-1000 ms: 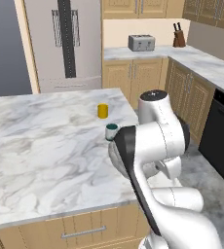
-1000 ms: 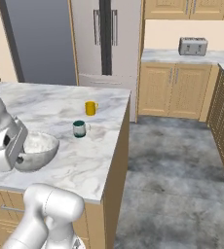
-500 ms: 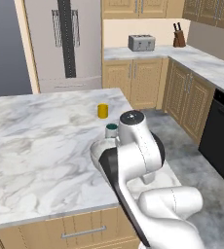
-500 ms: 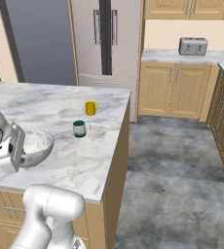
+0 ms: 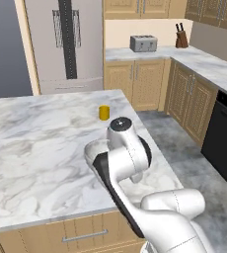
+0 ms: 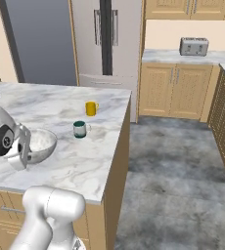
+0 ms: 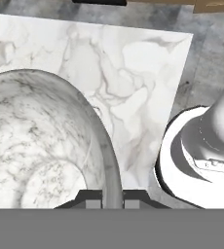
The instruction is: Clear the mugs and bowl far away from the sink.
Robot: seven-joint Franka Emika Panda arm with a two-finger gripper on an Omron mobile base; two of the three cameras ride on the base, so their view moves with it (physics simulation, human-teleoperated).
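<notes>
- Bowl (image 6: pixel 40 143) is held just above the marble island counter (image 6: pixel 60 105), near the front edge, just beside the arm's wrist.
- Gripper (image 7: pixel 112 197) is down at the bowl's rim (image 7: pixel 106 160); the rim wall runs between the two fingertips. The jaws are holding it.
- Teal mug (image 6: pixel 79 129) stands upright on the counter, right of the bowl, apart from it.
- Yellow mug (image 6: pixel 91 108) is upright, further back, near the teal mug.
- Toaster (image 6: pixel 193 46) on the far counter.

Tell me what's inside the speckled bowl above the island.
Nothing: the bowl looks empty in the hand view, its mottled floor bare. The gripper straddles its rim, hiding a sliver there.
</notes>
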